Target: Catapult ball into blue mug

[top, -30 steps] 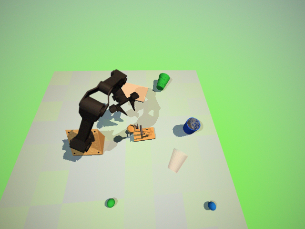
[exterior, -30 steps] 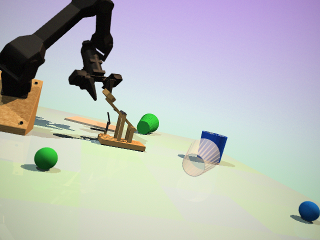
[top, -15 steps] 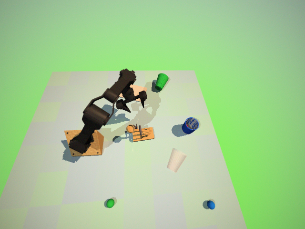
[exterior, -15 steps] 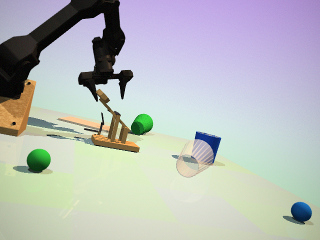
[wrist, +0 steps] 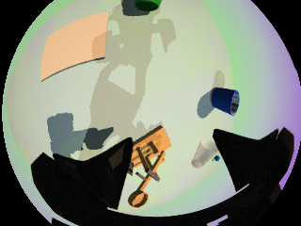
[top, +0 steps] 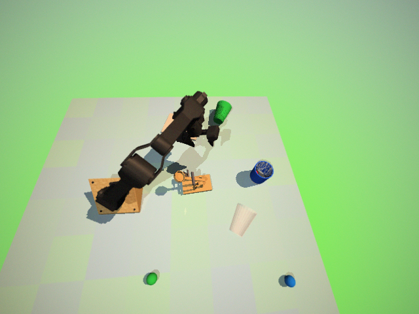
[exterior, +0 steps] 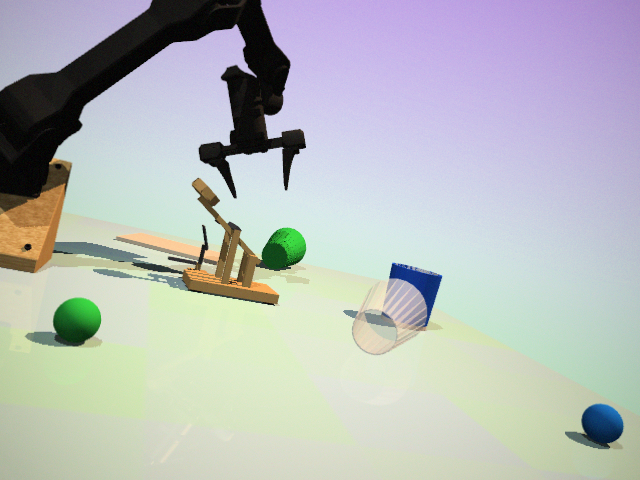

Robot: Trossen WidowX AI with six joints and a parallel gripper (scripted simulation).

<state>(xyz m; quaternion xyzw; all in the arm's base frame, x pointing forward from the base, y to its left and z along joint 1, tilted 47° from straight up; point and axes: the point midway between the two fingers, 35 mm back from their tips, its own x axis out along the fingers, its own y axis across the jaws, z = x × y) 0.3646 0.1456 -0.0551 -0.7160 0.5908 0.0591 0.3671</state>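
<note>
Red showing in the mouth of the blue mug; end effector spread and holding nothing.

The end effector [top: 203, 145] [exterior: 260, 193] [wrist: 175, 138] hangs above the surface [top: 189, 243] [exterior: 232, 387] [wrist: 174, 85], fingers wide apart, tips downward. The catapult [top: 203, 187] [exterior: 232, 290] [wrist: 166, 137] stands near the middle of the surface, its throwing arm raised and its scoop [top: 179, 176] [exterior: 205, 191] [wrist: 137, 199] unloaded. A peach panel [top: 167, 123] [exterior: 155, 243] [wrist: 77, 44] lies flat towards the far edge as seen from the top, partly hidden by the arm.

The blue mug [top: 258, 177] [exterior: 431, 289] [wrist: 223, 100] is upright near the right edge. A small red patch inside it is consistent with the task's ball; its full outline cannot be made out. The green cup [top: 222, 111] [exterior: 289, 248] [wrist: 149, 4] lies on its side near the far right corner. The pale ribbed cup [top: 242, 219] [exterior: 405, 310] [wrist: 203, 153] also lies tipped, nearer the viewer than the mug. A blue ball [top: 290, 280] [exterior: 602, 423] [wrist: 216, 158] rests towards the near right corner; a green ball [top: 151, 279] [exterior: 77, 319] rests well to its left.
</note>
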